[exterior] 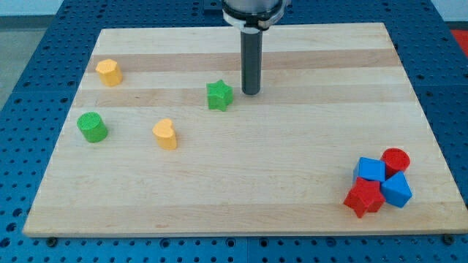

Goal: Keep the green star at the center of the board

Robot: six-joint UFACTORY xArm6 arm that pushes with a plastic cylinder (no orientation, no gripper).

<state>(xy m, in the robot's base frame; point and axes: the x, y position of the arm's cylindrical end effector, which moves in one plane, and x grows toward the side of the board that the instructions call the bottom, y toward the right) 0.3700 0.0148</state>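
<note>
My tip (251, 93), a plain rod end with nothing to open, close or clamp, stood on the board (292, 146) just to the right of the green star (219, 95), seemingly not quite touching it. Farther left lay a yellow heart-like block (166, 134), a green cylinder (93, 127) and a second yellow block (110, 72). Well away to the lower right clustered a red cylinder (395, 159), a blue cube, a blue triangular block and a red star (364, 197).
</note>
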